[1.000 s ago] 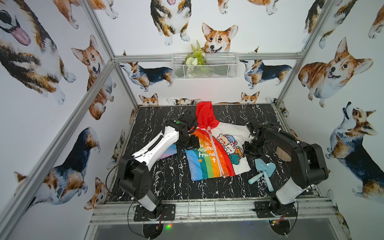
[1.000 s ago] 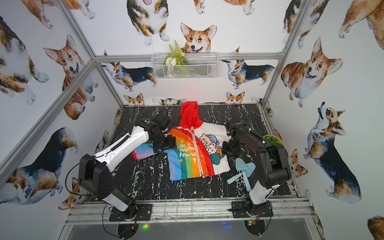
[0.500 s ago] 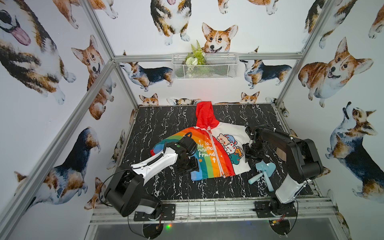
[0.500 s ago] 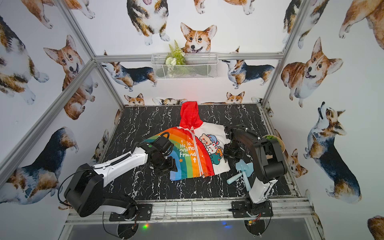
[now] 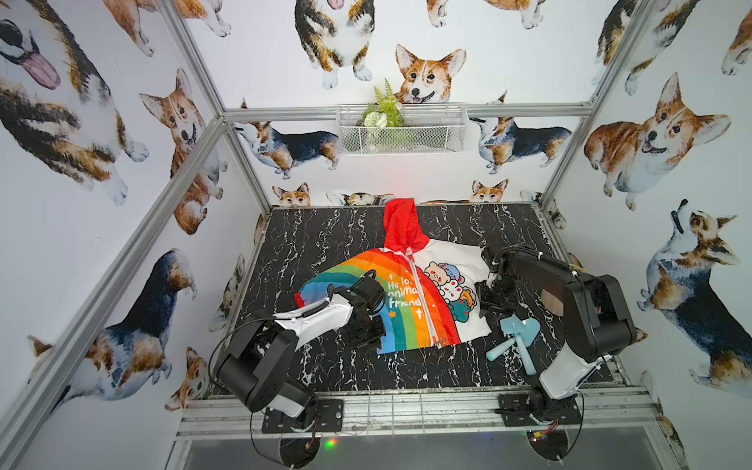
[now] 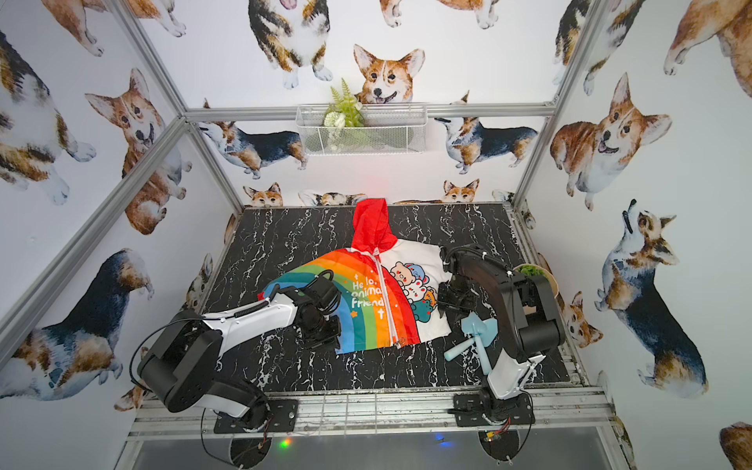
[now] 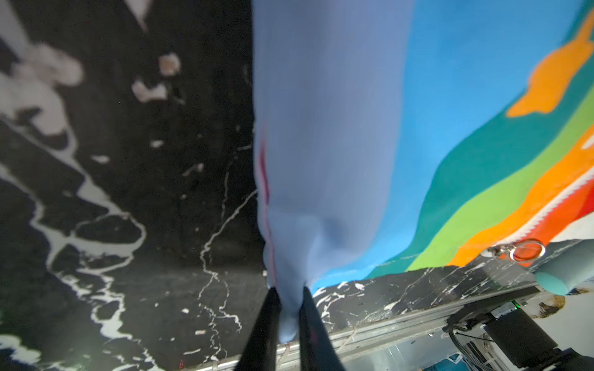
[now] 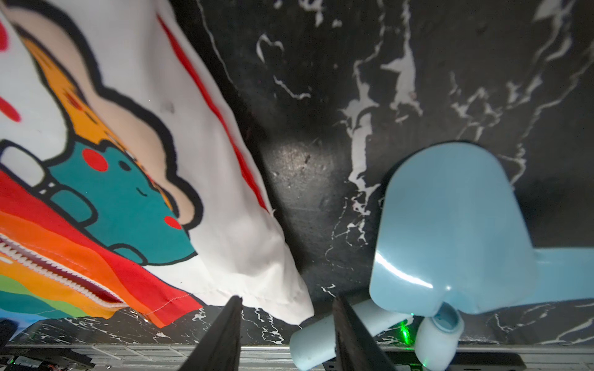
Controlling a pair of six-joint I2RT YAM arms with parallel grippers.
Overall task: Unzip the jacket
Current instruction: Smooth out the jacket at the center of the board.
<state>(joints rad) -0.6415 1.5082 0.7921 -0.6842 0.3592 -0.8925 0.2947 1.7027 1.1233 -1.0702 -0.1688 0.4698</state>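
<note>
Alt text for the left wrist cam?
The left gripper is shut on a pale blue fold of the jacket, over the black marbled table. Rainbow stripes spread beyond the fold, with the white zipper and its ring pull at the hem.

Left gripper (image 7: 289,290) with jaws pinched on a pale blue fold at the hem of the rainbow-striped jacket (image 7: 353,128). Beside the jacket lies the black marbled table (image 7: 144,192). At the jacket's hem sits the zipper's ring pull (image 7: 527,250), near a pale blue handle (image 7: 565,273).
</note>
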